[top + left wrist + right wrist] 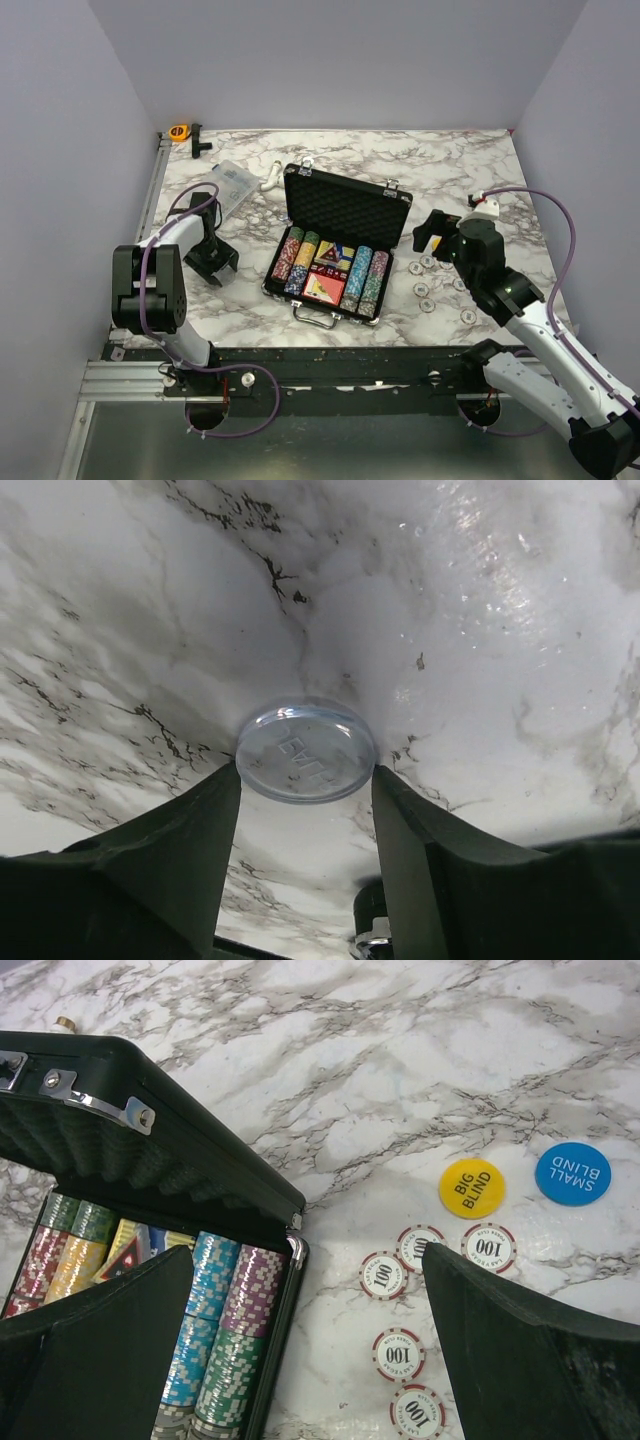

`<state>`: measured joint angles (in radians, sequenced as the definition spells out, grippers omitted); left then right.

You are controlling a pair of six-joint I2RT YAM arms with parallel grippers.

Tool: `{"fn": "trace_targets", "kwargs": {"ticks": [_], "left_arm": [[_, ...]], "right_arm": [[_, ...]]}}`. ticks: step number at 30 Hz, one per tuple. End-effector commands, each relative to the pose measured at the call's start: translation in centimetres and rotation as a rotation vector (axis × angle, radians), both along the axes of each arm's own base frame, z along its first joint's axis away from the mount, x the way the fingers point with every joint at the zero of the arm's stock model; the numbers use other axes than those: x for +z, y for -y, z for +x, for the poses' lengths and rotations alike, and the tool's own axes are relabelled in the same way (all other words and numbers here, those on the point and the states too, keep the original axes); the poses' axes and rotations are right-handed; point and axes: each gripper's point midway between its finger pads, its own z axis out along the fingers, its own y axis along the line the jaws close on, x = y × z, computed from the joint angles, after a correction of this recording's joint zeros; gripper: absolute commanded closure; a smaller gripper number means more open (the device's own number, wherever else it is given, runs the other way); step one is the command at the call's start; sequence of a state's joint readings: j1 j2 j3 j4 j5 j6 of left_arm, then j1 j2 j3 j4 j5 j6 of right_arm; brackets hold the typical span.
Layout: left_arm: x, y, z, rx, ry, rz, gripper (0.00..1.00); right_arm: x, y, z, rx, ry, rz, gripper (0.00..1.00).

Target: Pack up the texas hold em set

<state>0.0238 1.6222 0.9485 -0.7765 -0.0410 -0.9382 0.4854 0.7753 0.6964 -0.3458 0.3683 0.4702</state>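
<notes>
Because the lid of the briefcase [345,205] stands raised at the middle of the table [450,170], the foam tray lies open for loading: rows of poker chips [360,280] already fill its slots, with the red card deck [322,288] between them. What is left of the set lies outside. The loose chips [383,1275] are scattered on the marble just right of the case, with the yellow disc [471,1187] and blue disc [572,1172] a little beyond them. The right gripper [308,1270] hovers above that scatter with its jaws wide apart, holding still. On the far side of the case, the left gripper [305,780] is down at the tabletop, its fingers spread to either edge of a clear round disc [305,748]; I cannot tell whether they press on it yet
</notes>
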Motion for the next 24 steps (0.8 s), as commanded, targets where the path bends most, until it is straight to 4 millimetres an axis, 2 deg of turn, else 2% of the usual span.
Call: {"fn": "trace_targets", "kwargs": {"ticks": [1, 7, 8, 9, 10, 13, 15, 19, 22, 24], "left_arm": [[-0.1, -0.8, -1.1, 0.007, -0.074, 0.022, 0.48], [0.2, -1.2, -0.8, -0.023, -0.084, 0.039, 0.46], [0.2, -1.5, -0.9, -0.025, -0.096, 0.052, 0.35], [0.2, -1.6, -1.0, -0.031, -0.105, 0.054, 0.30], [0.0, -1.5, -1.0, -0.036, -0.107, 0.046, 0.30], [-0.8, -1.3, -1.3, -0.033, -0.113, 0.026, 0.31], [-1.2, -1.5, -1.5, -0.030, -0.120, 0.029, 0.37], [-1.3, -1.9, -1.5, -0.024, -0.123, 0.050, 0.46], [-1.4, -2.2, -1.5, -0.032, -0.124, 0.068, 0.47], [-1.3, -2.2, -1.5, -0.044, -0.116, 0.069, 0.52]], "right_arm": [[-0.2, 0.1, 0.0, 0.000, -0.007, -0.019, 0.00], [-0.3, 0.2, 0.0, -0.004, -0.009, -0.021, 0.00], [-0.3, 0.1, 0.0, -0.003, -0.010, -0.020, 0.00], [-0.3, 0.1, 0.0, -0.003, -0.009, -0.021, 0.00], [-0.3, 0.1, 0.0, -0.003, -0.008, -0.021, 0.00], [-0.2, 0.2, 0.0, -0.006, -0.005, -0.020, 0.00], [-0.2, 0.2, 0.0, -0.007, -0.005, -0.020, 0.00], [-0.4, 0.2, 0.0, -0.009, -0.009, -0.022, 0.00], [-0.3, 0.2, 0.1, -0.009, -0.008, -0.023, 0.00], [-0.3, 0.2, 0.1, -0.008, -0.007, -0.023, 0.00]]}}
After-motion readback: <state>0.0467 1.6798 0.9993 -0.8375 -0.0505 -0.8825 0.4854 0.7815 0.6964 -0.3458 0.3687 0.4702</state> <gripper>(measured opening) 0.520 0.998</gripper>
